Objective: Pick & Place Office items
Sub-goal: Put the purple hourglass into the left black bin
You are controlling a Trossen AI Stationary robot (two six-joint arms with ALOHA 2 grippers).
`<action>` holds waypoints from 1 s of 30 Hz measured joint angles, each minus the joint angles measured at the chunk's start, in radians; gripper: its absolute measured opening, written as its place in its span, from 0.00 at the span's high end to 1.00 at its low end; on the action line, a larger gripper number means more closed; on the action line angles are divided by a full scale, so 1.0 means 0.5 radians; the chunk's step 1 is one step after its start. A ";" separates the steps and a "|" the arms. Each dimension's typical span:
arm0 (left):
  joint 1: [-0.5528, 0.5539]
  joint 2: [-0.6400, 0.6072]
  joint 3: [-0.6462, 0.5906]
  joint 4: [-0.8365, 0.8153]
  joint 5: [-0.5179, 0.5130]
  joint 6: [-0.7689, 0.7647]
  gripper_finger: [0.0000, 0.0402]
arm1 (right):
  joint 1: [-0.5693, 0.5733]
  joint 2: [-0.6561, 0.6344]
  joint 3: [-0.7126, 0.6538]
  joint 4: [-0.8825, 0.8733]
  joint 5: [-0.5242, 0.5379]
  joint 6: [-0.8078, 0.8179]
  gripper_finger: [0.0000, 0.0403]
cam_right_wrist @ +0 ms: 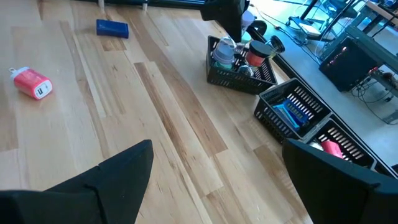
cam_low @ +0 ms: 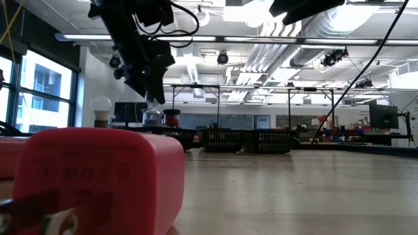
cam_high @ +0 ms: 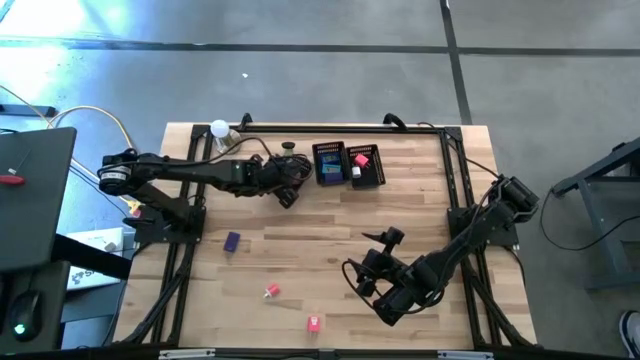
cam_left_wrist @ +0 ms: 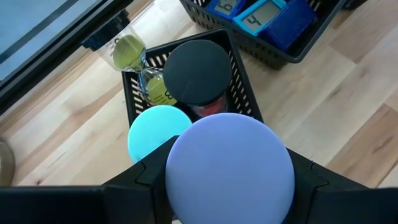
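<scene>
Wooden plank desk (cam_high: 300, 250) on a grey concrete floor, three black mesh baskets along its far edge. Left pincer (cam_left_wrist: 229, 186) hangs over the leftmost black mesh basket (cam_left_wrist: 239, 68), pinching a lavender round-topped cylinder (cam_left_wrist: 229, 165) between its fingers. Directly below it in that basket: a teal round piece (cam_left_wrist: 152, 127), a black-capped red cylinder (cam_left_wrist: 198, 70), yellow-green pieces. Right pincer (cam_right_wrist: 214, 180) spread wide, empty, above bare desk near the front right. Loose on the desk: small blue block (cam_high: 232, 241), red block (cam_high: 271, 291), pink block (cam_high: 314, 323), all well apart from both pincers.
</scene>
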 joint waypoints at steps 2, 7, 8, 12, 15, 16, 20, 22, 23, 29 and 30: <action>0.000 0.000 -0.006 0.000 -0.009 0.000 0.55 | 0.000 0.000 0.000 0.001 0.000 0.000 0.14; 0.000 0.000 -0.006 0.004 -0.035 0.000 0.55 | 0.000 0.000 0.000 0.005 0.000 -0.014 0.14; 0.000 0.000 -0.006 0.005 -0.039 0.001 0.55 | 0.000 0.000 0.000 0.007 0.000 -0.014 0.14; 0.000 0.000 -0.006 0.006 -0.060 0.001 0.55 | 0.000 -0.001 0.000 0.008 0.000 -0.014 0.14; 0.000 0.000 -0.006 0.007 -0.069 0.001 0.55 | 0.000 0.000 0.000 0.014 -0.001 -0.014 0.14; 0.000 0.000 -0.006 0.007 -0.069 0.001 0.55 | 0.000 0.000 0.000 0.014 -0.001 -0.014 0.14; 0.000 0.000 -0.006 0.007 -0.069 0.001 0.55 | 0.000 0.000 0.000 0.014 -0.001 -0.014 0.14; 0.000 0.000 -0.006 0.007 -0.069 0.001 0.55 | 0.000 0.000 0.000 0.014 -0.001 -0.014 0.14; 0.000 0.000 -0.006 0.007 -0.069 0.001 0.55 | 0.000 0.000 0.000 0.014 -0.001 -0.014 0.14; 0.000 0.000 -0.079 0.096 -0.068 0.002 0.55 | 0.000 0.000 0.000 0.014 -0.001 -0.014 0.14; 0.000 0.000 -0.104 0.136 -0.067 0.001 0.55 | 0.000 0.000 0.000 0.014 -0.001 -0.014 0.14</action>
